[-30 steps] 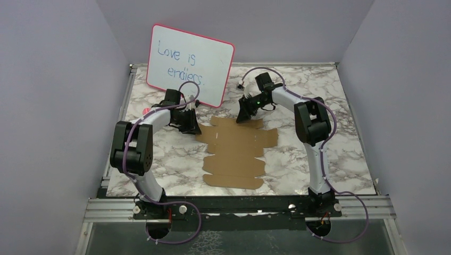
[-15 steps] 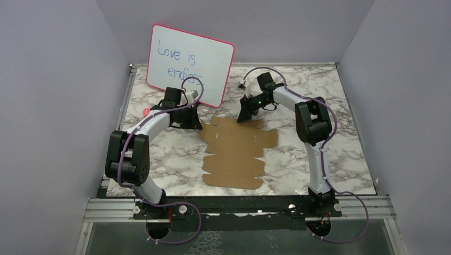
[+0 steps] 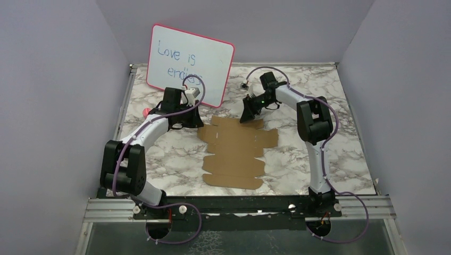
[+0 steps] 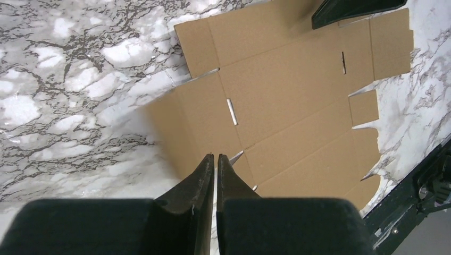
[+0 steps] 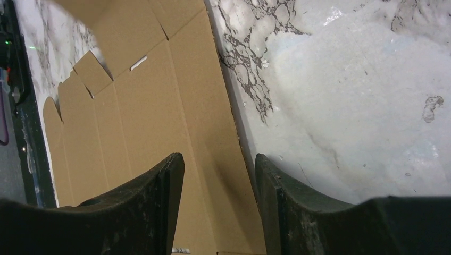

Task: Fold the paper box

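Observation:
The paper box is a flat brown die-cut cardboard sheet (image 3: 236, 151) lying on the marble table, with flaps and slots showing. My left gripper (image 3: 194, 121) is at the sheet's far left corner. In the left wrist view its fingers (image 4: 215, 157) are shut with nothing between them, just above the sheet (image 4: 287, 79) near a blurred left flap. My right gripper (image 3: 246, 117) is at the sheet's far edge. In the right wrist view it (image 5: 219, 164) is open, one finger over the cardboard (image 5: 143, 122), the other over bare marble.
A pink-framed whiteboard (image 3: 190, 65) with blue writing leans at the back left, just behind my left arm. A small red object (image 3: 146, 112) lies by the table's left edge. The table's metal rim (image 3: 234, 202) runs along the near side.
My left arm's elbow has swung down and outward to the left, and its gripper has shifted slightly back toward the whiteboard. My right gripper has shifted slightly right. The sheet has not moved.

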Controlling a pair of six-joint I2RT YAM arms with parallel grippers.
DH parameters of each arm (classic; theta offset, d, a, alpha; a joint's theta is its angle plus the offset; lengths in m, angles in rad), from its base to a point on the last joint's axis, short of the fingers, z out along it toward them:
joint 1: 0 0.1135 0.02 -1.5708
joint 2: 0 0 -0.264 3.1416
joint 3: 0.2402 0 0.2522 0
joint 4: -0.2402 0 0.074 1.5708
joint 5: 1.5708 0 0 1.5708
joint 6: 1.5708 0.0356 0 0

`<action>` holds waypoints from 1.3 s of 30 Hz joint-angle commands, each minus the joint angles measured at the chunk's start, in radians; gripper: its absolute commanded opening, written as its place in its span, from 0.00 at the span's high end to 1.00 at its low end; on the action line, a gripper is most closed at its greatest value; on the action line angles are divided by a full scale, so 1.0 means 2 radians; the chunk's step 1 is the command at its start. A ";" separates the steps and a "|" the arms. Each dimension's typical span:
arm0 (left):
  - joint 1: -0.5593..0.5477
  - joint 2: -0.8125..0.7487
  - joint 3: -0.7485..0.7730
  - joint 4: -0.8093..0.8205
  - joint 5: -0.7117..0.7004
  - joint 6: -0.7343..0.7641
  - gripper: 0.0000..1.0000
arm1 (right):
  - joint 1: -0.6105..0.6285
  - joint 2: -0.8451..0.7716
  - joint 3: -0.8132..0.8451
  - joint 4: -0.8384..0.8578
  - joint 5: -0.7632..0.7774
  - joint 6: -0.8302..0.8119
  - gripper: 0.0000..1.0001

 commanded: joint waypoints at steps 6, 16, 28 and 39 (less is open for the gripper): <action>-0.005 -0.018 -0.007 0.022 -0.016 -0.003 0.97 | -0.002 0.028 0.020 -0.027 -0.035 -0.010 0.43; -0.003 0.048 0.027 -0.043 -0.133 -0.022 0.46 | -0.002 0.001 -0.005 0.008 -0.011 0.005 0.43; 0.006 0.146 0.082 -0.056 -0.026 -0.029 0.75 | -0.002 0.001 -0.008 0.011 -0.016 0.008 0.43; 0.007 0.095 0.066 -0.043 -0.028 0.004 1.00 | -0.002 -0.004 0.003 0.001 -0.016 0.001 0.43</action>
